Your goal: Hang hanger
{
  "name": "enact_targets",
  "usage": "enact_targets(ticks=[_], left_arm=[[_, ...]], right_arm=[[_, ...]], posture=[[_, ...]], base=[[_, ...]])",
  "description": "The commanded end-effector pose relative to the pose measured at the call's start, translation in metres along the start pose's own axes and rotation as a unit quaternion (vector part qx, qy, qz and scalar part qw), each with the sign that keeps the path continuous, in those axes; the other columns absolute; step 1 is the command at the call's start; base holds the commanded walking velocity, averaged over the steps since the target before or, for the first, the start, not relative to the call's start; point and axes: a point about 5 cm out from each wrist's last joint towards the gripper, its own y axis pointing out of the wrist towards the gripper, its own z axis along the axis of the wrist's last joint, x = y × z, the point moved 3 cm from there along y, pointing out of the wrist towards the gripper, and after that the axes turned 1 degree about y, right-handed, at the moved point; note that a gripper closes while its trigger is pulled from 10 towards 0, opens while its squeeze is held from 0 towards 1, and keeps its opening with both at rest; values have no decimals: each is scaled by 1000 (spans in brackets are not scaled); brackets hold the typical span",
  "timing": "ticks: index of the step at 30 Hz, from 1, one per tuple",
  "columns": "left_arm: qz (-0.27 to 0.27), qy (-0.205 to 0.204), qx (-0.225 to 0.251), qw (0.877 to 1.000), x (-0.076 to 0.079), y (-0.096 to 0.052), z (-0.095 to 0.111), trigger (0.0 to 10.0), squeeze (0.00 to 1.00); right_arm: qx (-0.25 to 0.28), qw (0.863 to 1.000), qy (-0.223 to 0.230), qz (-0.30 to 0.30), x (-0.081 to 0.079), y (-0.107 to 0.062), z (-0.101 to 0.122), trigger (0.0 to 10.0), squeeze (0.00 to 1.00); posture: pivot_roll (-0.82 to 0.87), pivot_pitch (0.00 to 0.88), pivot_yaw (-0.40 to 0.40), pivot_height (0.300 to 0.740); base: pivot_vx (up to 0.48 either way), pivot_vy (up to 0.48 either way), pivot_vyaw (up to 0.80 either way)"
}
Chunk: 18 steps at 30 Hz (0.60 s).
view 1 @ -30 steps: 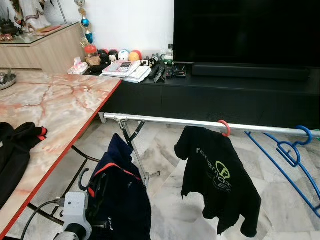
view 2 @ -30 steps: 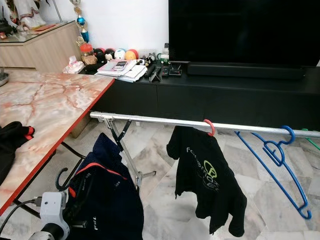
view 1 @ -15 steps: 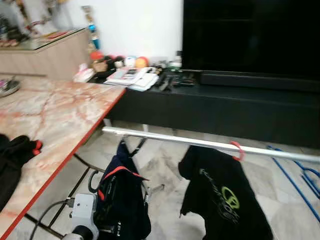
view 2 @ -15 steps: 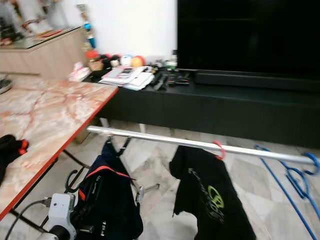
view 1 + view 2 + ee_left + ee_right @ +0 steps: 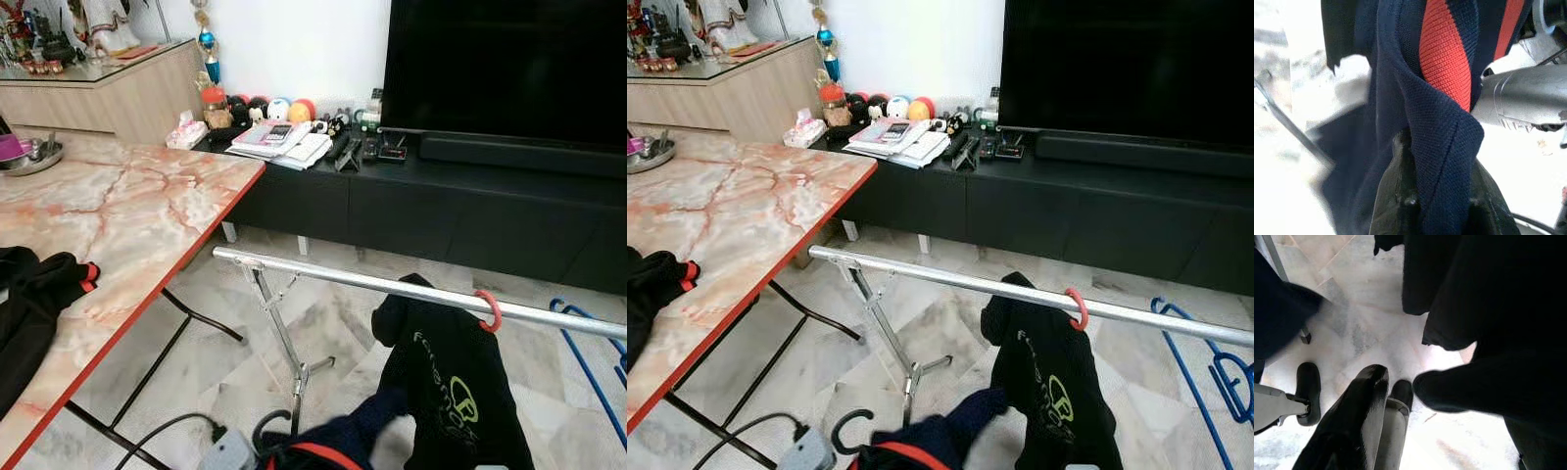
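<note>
Overhead of the marble floor, a marble tabletop edged in red stands on the robot's left beside a silver rail. On that rail a black T-shirt hangs from a red hanger hook, with blue hangers further right. Low at the frame's bottom, a navy garment with red trim sits on a black hanger. The left end effector is pinched on the navy fabric. The right end effector hangs above the floor; its spread cannot be judged.
</note>
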Motion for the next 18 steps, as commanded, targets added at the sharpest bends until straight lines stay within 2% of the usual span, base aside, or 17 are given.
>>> enact_targets(ticks=[1, 2, 4, 6, 8, 12, 18], left_arm=[[-11, 23, 11, 1000, -1, 0, 13, 10000, 0], [3, 43, 29, 999, -13, 8, 30, 10000, 0], [17, 51, 49, 997, -22, 14, 43, 10000, 0], [20, 51, 55, 997, -25, 15, 48, 10000, 0], [46, 47, 84, 994, -39, 24, 65, 10000, 0], [73, 34, 127, 989, -54, 38, 93, 10000, 0], [51, 51, 143, 987, -51, 51, 112, 10000, 0]], right_arm=[[-3, 1000, -1, 4, -3, 0, -1, 10000, 0], [-3, 1000, 0, 4, -3, 0, -1, 10000, 0], [-3, 1000, 1, 5, -4, 0, -1, 10000, 0], [-3, 1000, 1, 5, -4, 0, -1, 10000, 0], [-3, 1000, 1, 4, -5, 0, -2, 10000, 0], [-3, 1000, 2, 4, -6, 0, -3, 10000, 0], [-5, 1000, 4, 4, -8, 0, -6, 10000, 0]], posture=[[126, 77, 61, 740], [124, 77, 66, 740], [118, 77, 68, 740], [115, 80, 72, 740], [111, 85, 80, 740], [103, 93, 89, 740], [96, 107, 105, 740]], base=[[0, 0, 0], [0, 0, 0], [0, 0, 0], [0, 0, 0], [0, 0, 0], [0, 0, 0], [0, 0, 0]])
